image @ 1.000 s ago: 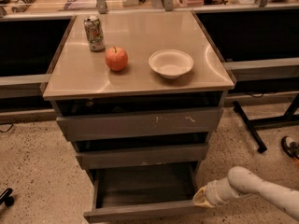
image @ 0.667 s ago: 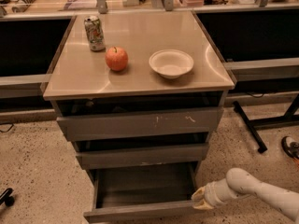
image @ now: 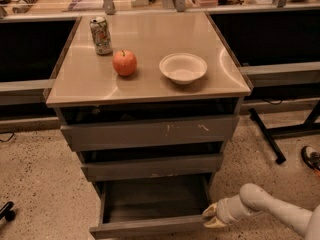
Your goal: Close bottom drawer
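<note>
The bottom drawer [image: 150, 228] of the grey cabinet is pulled far out, and its shallow dark interior [image: 155, 199] shows empty. Its plain front panel runs along the frame's bottom edge. My gripper [image: 211, 216] comes in from the lower right on a white arm [image: 270, 209]. It sits at the right end of the drawer's front panel, touching or nearly touching its corner. The middle drawer [image: 152, 166] and the top drawer [image: 150, 131], which has white scratch marks, stand slightly out.
On the cabinet's tan top [image: 150, 84] stand a soda can [image: 101, 35], a red apple [image: 124, 63] and a white bowl [image: 183, 68]. Dark bench bays flank the cabinet. A black metal leg [image: 265, 134] lies on the speckled floor at right.
My gripper has shifted slightly left, closer to the drawer's right front corner. The drawer looks equally open.
</note>
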